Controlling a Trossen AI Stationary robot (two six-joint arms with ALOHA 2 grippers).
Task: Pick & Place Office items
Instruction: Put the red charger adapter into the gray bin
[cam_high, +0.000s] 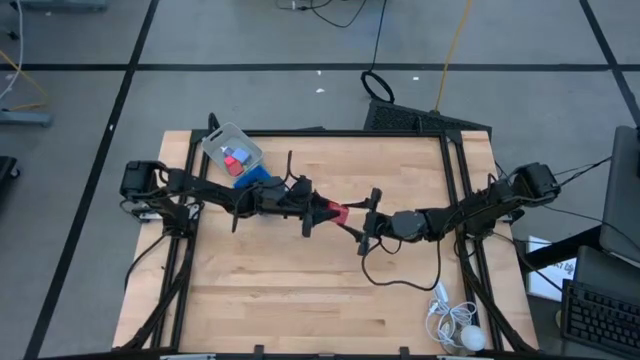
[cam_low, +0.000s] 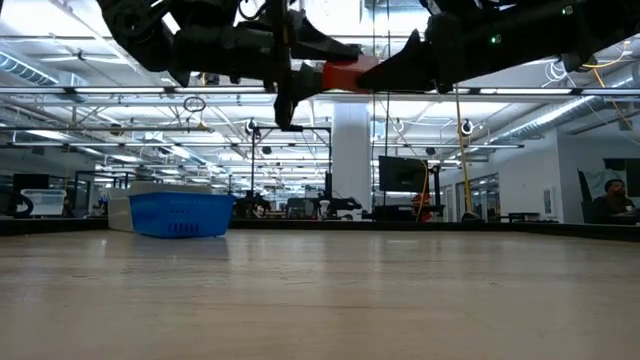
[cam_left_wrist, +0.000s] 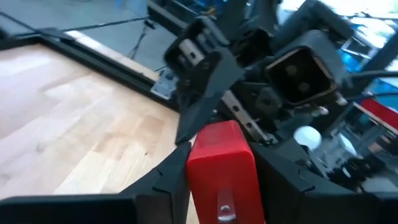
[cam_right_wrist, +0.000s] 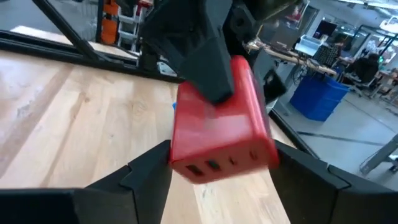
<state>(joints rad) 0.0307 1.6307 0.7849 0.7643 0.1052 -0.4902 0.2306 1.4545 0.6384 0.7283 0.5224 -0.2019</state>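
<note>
A red block (cam_high: 337, 211), one of the office items, hangs in the air over the middle of the table, caught between my two grippers. My left gripper (cam_high: 322, 207) reaches it from the table's left and my right gripper (cam_high: 358, 215) from the table's right, both pointing level. The low view shows the red block (cam_low: 345, 75) high above the tabletop. Each wrist view has the block between that arm's own fingers: the red block (cam_left_wrist: 221, 162) and the red block (cam_right_wrist: 217, 130). More small pieces lie in a clear box (cam_high: 232, 150) at the far left. My left gripper pinches the red block by two opposite sides (cam_left_wrist: 191, 168) between its two fingers. The fingers come level from the table's left. The block is lifted clear of the table. My right gripper has the block's other end (cam_right_wrist: 180, 155) between its two fingers, level from the table's right. Both fingertips meet the block's sides and no gap shows. A finger of the other gripper (cam_right_wrist: 205, 56) lies over the block's top.
A blue tray (cam_high: 258, 178) stands beside the clear box, under the left arm, and shows as a blue basket (cam_low: 180, 213) in the low view. A white corded gadget (cam_high: 455, 325) lies at the near right corner, and a black cable (cam_high: 400, 280) hangs in a loop above the wood.
</note>
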